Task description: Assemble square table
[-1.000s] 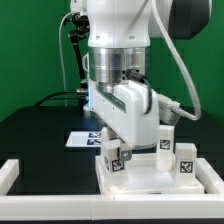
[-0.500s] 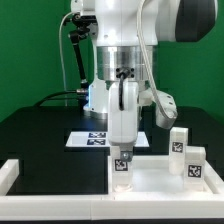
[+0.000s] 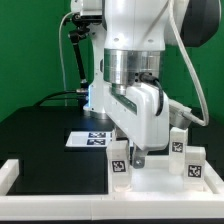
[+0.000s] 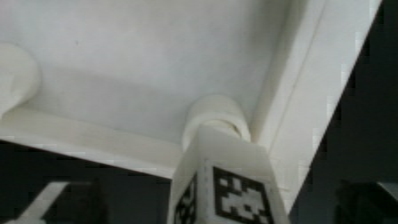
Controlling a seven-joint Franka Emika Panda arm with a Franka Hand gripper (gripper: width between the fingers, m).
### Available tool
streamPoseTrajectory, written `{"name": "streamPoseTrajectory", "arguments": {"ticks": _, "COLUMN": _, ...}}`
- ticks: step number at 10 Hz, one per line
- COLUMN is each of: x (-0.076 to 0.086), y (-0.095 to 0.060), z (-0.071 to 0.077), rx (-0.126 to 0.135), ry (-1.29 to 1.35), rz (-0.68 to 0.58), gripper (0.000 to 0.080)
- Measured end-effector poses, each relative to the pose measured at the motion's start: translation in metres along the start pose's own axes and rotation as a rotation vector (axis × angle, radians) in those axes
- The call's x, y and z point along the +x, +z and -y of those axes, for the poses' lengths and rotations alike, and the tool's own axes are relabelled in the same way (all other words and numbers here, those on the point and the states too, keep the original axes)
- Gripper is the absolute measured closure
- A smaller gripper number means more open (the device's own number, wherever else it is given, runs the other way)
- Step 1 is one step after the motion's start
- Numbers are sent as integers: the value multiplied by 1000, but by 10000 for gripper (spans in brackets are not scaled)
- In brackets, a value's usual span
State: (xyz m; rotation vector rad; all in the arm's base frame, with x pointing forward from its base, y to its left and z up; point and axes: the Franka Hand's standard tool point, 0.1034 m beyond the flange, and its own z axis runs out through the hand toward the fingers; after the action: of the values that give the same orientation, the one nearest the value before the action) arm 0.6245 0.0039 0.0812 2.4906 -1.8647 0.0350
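The white square table top [image 3: 165, 183] lies at the exterior view's lower right, raised rim up. A short white leg [image 3: 118, 160] with a black-and-white tag stands upright at its near-left corner. My gripper [image 3: 127, 157] reaches down from above and is open at this leg, with the hand turned at a slant. In the wrist view the leg [image 4: 228, 185] rises between my jaws from the top's corner, and the top's inner face [image 4: 143, 70] and rim fill the picture. Two more tagged legs [image 3: 178, 140] [image 3: 194, 163] stand at the top's right side.
The marker board [image 3: 88, 140] lies on the black table behind the arm, to the exterior view's left. A low white border rail [image 3: 12, 176] runs along the front edge and left corner. A green backdrop and cables stand behind.
My hand has turned about the leg's upright axis over the last second. The leg's tagged faces turned with it. The leg stayed at the same corner of the top.
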Motion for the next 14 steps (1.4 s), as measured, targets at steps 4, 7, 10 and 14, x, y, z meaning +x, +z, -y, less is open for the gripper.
{"name": "streamPoseTrajectory", "arguments": {"ticks": 4, "x": 11, "y": -2, "z": 0, "rx": 52, "ry": -441, "rz": -23, "gripper": 150}}
{"name": "streamPoseTrajectory", "arguments": {"ticks": 7, "x": 18, "y": 2, "z": -12, "rx": 172, "ry": -752, "rz": 26, "gripper": 150}}
{"name": "streamPoseTrajectory", "arguments": {"ticks": 10, "x": 10, "y": 5, "z": -9, "rx": 185, "ry": -869, "rz": 27, "gripper": 150}}
{"name": "streamPoseTrajectory", "arguments": {"ticks": 14, "x": 10, "y": 6, "z": -10, "rx": 179, "ry": -722, "rz": 43, "gripper": 513}}
